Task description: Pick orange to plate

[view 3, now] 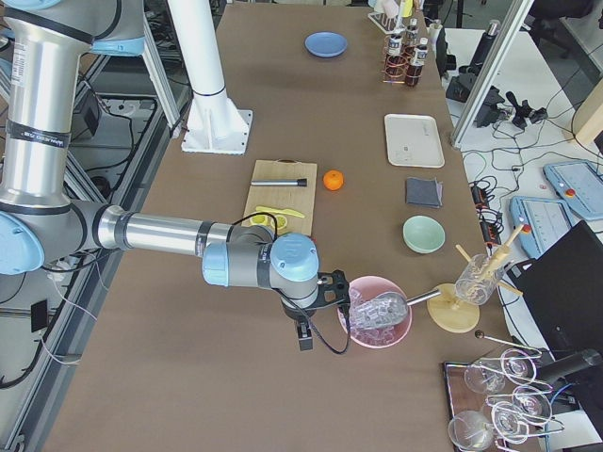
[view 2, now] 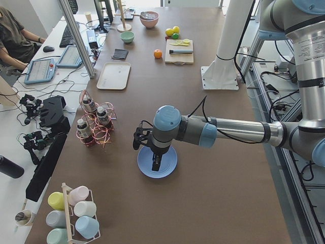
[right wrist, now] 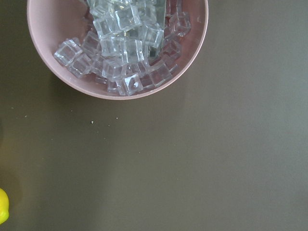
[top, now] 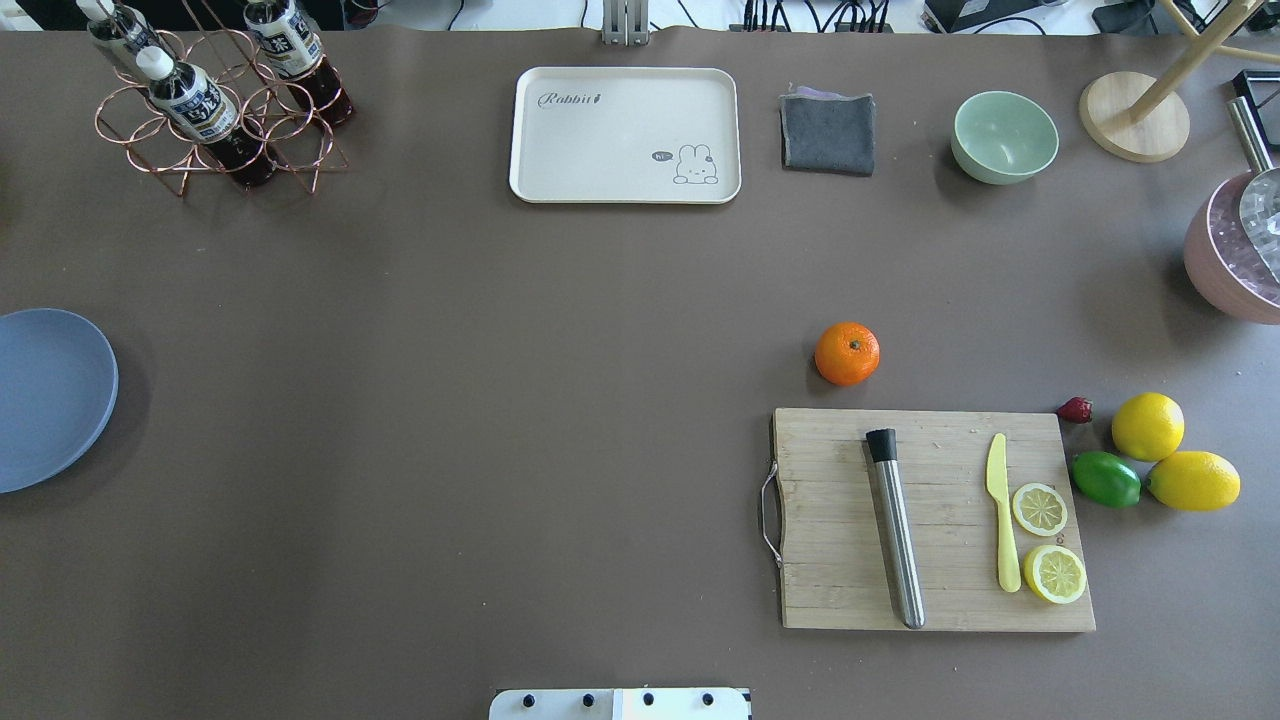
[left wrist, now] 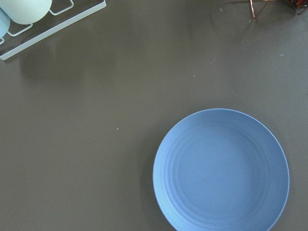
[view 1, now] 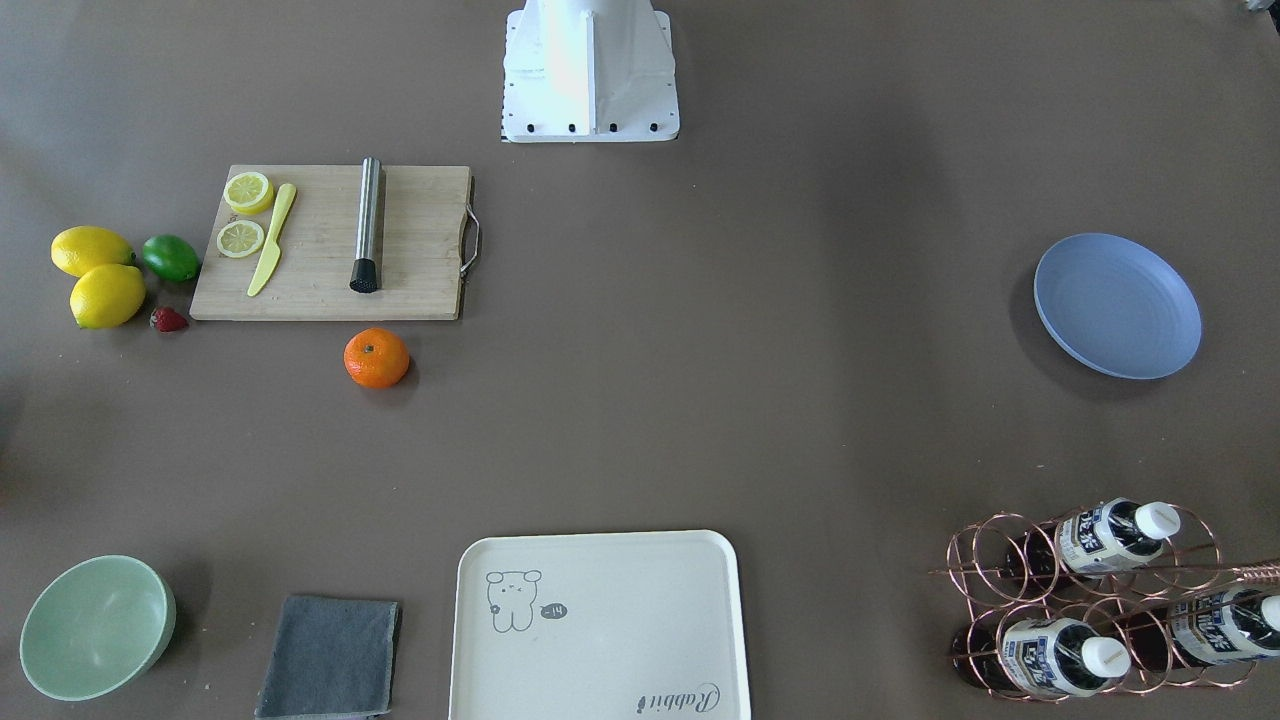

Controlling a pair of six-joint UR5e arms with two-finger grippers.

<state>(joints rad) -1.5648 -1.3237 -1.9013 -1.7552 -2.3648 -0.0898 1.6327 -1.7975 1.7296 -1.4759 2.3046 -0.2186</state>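
sitting beside board: orange | plate well apart | left hand, right hand: empty, cannot tell if open or closed

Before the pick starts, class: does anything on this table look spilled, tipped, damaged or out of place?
Nothing stands out. The orange sits whole on the table just off the cutting board, the plate lies flat and empty, and no ice shows outside the pink bowl.
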